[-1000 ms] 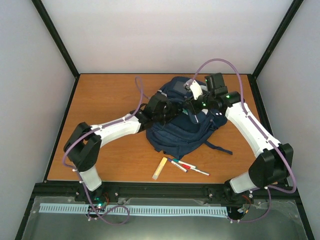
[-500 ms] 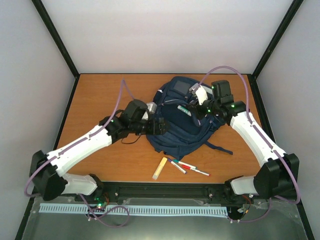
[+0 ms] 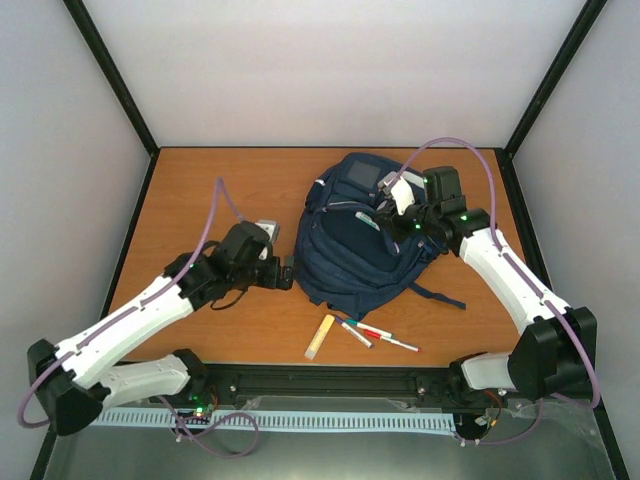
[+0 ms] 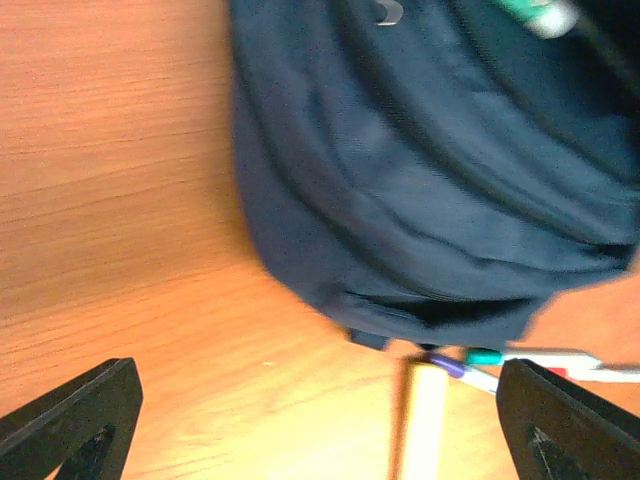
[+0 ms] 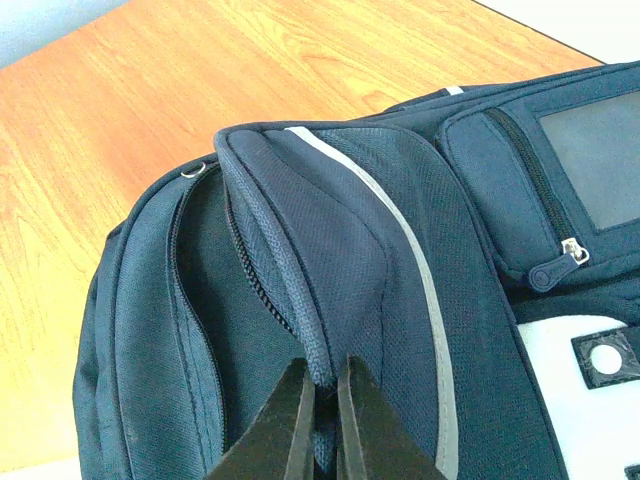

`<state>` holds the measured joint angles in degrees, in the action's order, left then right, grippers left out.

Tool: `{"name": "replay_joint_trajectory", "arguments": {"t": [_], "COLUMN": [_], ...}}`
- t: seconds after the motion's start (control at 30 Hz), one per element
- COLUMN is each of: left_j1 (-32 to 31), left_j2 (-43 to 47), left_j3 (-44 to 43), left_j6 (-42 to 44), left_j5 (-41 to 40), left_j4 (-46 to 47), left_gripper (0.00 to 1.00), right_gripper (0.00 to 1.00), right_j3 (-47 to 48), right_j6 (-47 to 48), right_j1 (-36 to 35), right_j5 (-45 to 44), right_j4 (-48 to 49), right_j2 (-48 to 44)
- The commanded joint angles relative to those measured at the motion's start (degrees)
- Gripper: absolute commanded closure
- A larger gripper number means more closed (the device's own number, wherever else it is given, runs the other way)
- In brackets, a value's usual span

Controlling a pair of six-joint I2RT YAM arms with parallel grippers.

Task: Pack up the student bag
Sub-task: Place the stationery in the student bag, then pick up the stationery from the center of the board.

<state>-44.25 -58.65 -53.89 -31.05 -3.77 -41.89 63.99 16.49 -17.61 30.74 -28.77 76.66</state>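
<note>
The navy-blue student bag (image 3: pixel 360 250) lies in the middle of the table; it also fills the left wrist view (image 4: pixel 420 180) and the right wrist view (image 5: pixel 400 250). My right gripper (image 5: pixel 321 385) is shut on the bag's zipper-edge flap and holds it up, at the bag's right side in the top view (image 3: pixel 408 222). My left gripper (image 3: pixel 285 277) is open and empty, just left of the bag's lower edge, apart from it. A yellow stick (image 3: pixel 320 336) and several markers (image 3: pixel 375 333) lie in front of the bag; they also show in the left wrist view (image 4: pixel 425 420).
Black frame posts stand at the table's corners. A dark bag strap (image 3: pixel 440 296) trails to the right on the wooden table (image 3: pixel 200 200). A white slotted rail (image 3: pixel 270 420) runs below the near edge.
My left arm has pulled back from over the bag, down and to the left onto the bare table. My right gripper has stayed on the bag's flap, shifting slightly.
</note>
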Motion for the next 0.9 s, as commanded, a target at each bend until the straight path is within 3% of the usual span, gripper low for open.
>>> {"name": "replay_joint_trajectory", "arguments": {"t": [0.0, 0.07, 0.2, 0.23, 0.3, 0.37, 0.6, 0.87], "left_j1": [-0.05, -0.05, -0.04, -0.05, -0.83, -3.34, -12.71, -23.53], "left_j2": [-8.07, -11.11, -7.97, -8.43, -11.28, -13.87, -16.90, -27.16], "left_j3": [-6.24, -7.95, -1.63, -1.08, -1.07, -0.91, 2.00, -3.27], "left_j6": [6.60, 8.30, 8.75, 8.24, 6.11, 3.96, -2.11, -4.63], "left_j5": [-10.24, -8.96, -0.58, 1.72, 3.31, 2.63, 4.27, -0.92], "left_j4": [-9.38, -10.35, -2.27, -2.05, -3.48, -5.05, -1.72, -3.88], "left_gripper": [0.00, 0.00, 0.01, 0.04, 0.22, 0.26, 0.27, 0.27], "right_gripper": [0.97, 0.97, 0.97, 0.97, 0.97, 0.97, 0.97, 0.97], "right_j3": [-0.20, -0.24, -0.35, -0.35, -0.44, -0.48, -0.49, -0.31], "right_j6": [0.22, 0.36, 0.42, 0.42, 0.43, 0.40, 0.60, 0.55], "right_j1": [0.92, 1.06, 1.55, 1.70, 2.01, 2.07, 2.19, 2.27], "right_j5": [1.48, 1.55, 1.94, 2.09, 2.24, 2.44, 2.92, 3.66], "right_j4": [4.65, 4.61, 4.56, 4.61, 4.73, 4.74, 4.52, 4.29], "right_j2": [-0.76, -0.64, -0.35, -0.23, -0.10, 0.13, 0.71, 1.26]}}
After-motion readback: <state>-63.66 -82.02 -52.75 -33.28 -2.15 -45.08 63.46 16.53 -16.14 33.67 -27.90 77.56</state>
